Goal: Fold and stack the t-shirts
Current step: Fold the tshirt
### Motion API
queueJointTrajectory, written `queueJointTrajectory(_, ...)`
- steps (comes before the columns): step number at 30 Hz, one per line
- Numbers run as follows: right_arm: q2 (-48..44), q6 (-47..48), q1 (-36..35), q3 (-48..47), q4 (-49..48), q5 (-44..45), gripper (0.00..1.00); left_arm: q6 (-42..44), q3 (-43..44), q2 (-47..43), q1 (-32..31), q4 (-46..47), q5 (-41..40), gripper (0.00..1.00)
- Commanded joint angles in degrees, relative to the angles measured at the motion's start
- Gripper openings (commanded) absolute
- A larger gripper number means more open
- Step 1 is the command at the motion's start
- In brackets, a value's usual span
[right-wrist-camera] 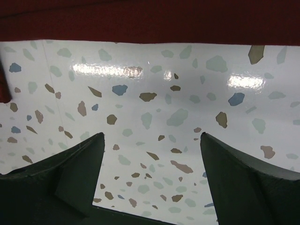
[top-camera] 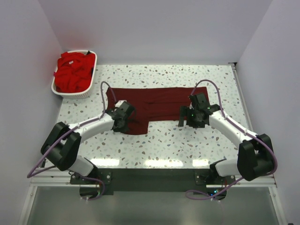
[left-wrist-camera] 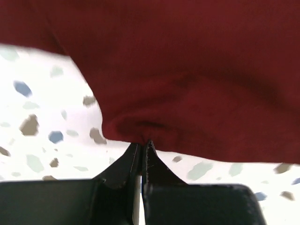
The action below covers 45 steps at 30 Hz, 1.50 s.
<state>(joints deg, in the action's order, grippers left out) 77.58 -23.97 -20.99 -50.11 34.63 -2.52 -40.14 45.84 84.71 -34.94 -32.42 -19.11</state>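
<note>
One maroon shirt (top-camera: 154,101): left jaws pinch near edge, right jaws spread above tabletop (right-wrist-camera: 150,140).

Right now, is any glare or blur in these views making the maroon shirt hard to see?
Top external: sharp, evenly lit, bright glare strips along the table's near edge. Left wrist: soft focus, the maroon t-shirt across the upper part of the frame where the left end effector pinches it. Right wrist: crisp, three light reflections on the table, the shirt a dark band at top.
</note>
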Motion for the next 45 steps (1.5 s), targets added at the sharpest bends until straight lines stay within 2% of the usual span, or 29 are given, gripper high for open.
queueJointTrajectory(1,-1.1,0.8,-0.3,-0.5,-1.6,0.2,0.86,4.6,11.9,3.3,0.7,0.4,-7.2,0.00)
queueJointTrajectory(6,-1.4,1.6,-0.4,-0.9,-1.1,0.9,0.86,12.3,26.1,9.5,3.2,1.7,-10.8,0.00)
queueJointTrajectory(13,-0.5,1.5,-0.3,-0.6,-2.8,0.6,0.86,23.0,40.7,23.1,5.8,7.3,-13.8,0.00)
queueJointTrajectory(18,0.8,1.6,-0.3,-2.3,-3.3,0.2,0.86,24.7,48.4,30.2,7.3,9.4,-13.6,0.00)
queueJointTrajectory(28,6.0,3.3,-0.3,-8.8,-5.0,2.3,0.83,22.0,53.4,35.4,10.2,11.4,-13.0,0.00)
queueJointTrajectory(34,9.3,3.6,-0.3,-11.9,-7.6,4.5,0.74,16.2,53.6,36.6,12.8,9.5,-11.9,0.00)
queueJointTrajectory(45,21.4,4.3,1.6,-18.6,-11.3,7.8,0.59,13.9,50.5,35.7,13.5,10.4,-8.7,0.03)
